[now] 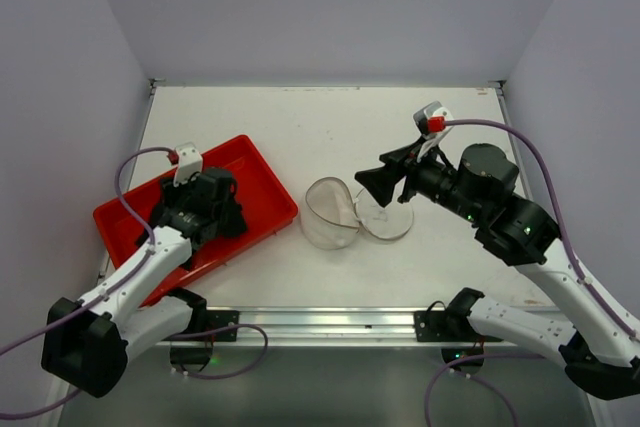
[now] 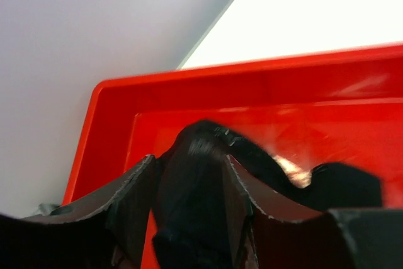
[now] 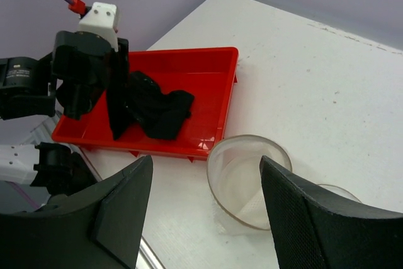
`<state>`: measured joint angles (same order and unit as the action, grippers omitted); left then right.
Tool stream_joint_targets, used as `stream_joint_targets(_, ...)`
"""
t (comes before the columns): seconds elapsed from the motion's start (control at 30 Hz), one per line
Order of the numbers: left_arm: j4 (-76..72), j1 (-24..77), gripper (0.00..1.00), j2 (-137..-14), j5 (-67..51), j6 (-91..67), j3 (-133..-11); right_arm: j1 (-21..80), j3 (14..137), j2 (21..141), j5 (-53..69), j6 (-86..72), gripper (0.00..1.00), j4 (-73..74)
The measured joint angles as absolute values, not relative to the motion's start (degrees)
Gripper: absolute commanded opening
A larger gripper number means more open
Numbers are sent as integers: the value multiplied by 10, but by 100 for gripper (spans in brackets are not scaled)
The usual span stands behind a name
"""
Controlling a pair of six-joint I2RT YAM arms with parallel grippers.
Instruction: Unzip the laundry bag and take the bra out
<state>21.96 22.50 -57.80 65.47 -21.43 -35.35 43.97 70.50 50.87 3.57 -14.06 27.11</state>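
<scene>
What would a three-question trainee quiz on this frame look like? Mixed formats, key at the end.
1. True or false: the laundry bag lies open, with its lid flapped aside.
2. The bra lies: A) inside the laundry bag; B) in the red tray; C) on the table.
3. Fill in: the jaws of the right gripper, hovering by the bag, stand ___.

Key: 1 true; 2 B; 3 open.
</scene>
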Motion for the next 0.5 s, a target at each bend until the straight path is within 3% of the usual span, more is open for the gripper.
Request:
stream_joint_targets(0.27, 195, 225, 59, -519, 550, -209, -434, 440, 702, 513, 36, -141, 71, 265)
stream_joint_targets(0.37, 174, 224, 66, -508, 459, -220, -442, 440, 683, 514, 37, -145, 71, 247)
stream_joint_targets(0.5, 140, 224, 66, -533, 308, -226, -446, 440, 622, 521, 44, -159, 69, 212)
